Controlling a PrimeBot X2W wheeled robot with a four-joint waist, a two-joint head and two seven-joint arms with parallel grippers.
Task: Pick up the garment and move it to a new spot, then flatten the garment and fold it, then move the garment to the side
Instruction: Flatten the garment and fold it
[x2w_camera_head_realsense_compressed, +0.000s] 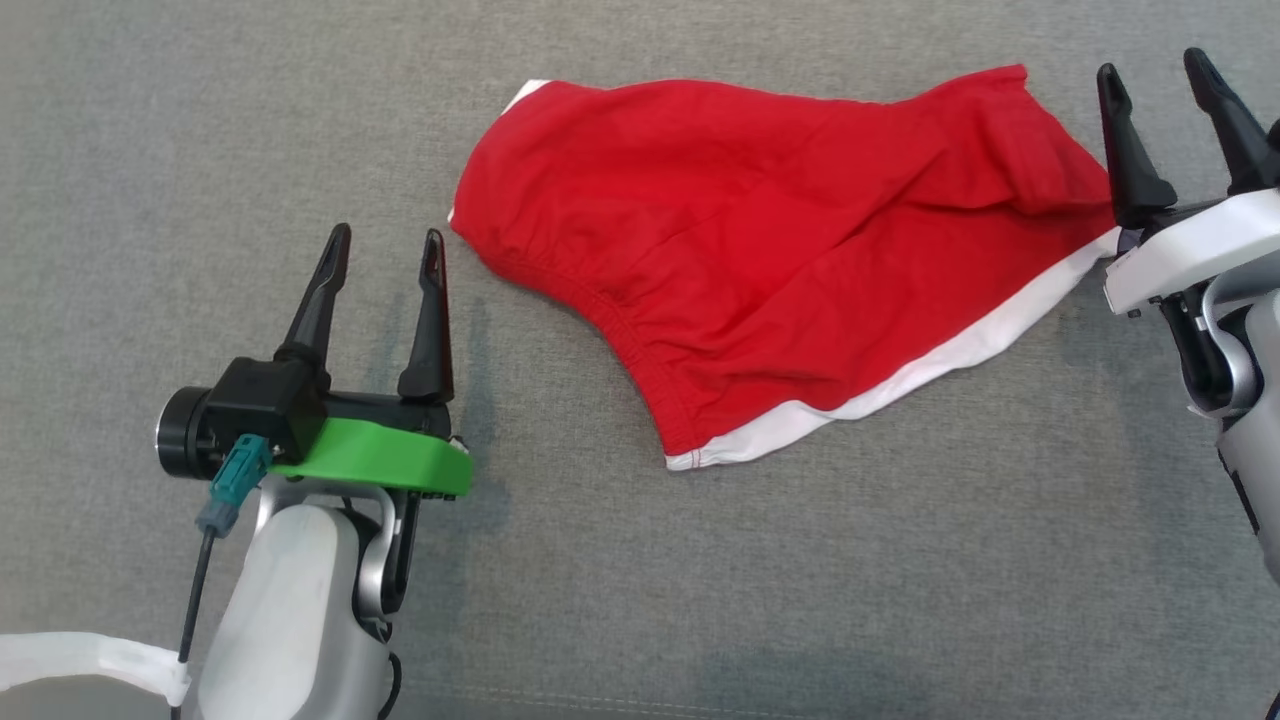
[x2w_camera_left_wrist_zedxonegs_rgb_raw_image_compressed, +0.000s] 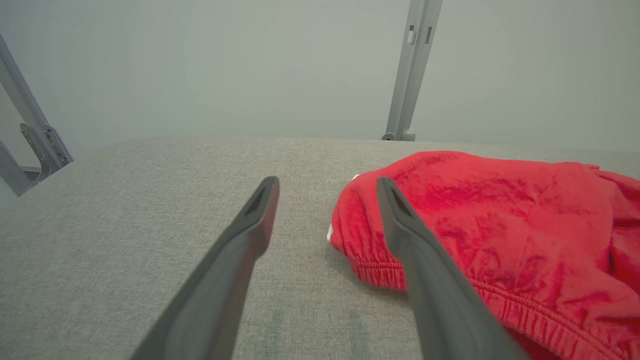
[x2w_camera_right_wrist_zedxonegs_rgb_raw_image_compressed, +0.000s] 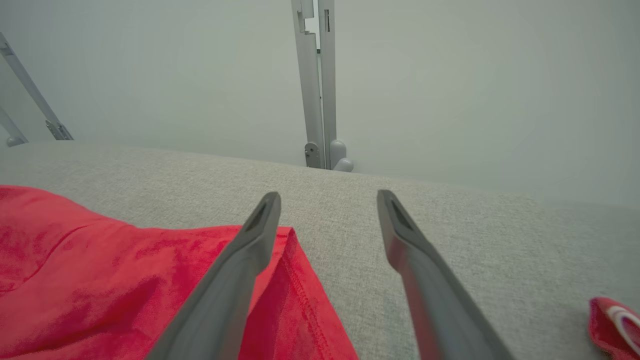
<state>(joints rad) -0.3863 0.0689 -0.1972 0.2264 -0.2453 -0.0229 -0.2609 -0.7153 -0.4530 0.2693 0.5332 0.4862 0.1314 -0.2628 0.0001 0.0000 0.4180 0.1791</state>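
Two claws: my left claw and right claw both spread, pinching nothing
Garment: red, rumpled on the grey worktop between my claws
Long axis: left to right across my head view
Pointing: elastic waistband toward my left claw

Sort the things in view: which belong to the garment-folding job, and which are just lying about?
Job: red shorts with white trim; left gripper and right gripper, both open.
Lying about: small red-and-white item, too cropped to identify; grey metal posts behind.
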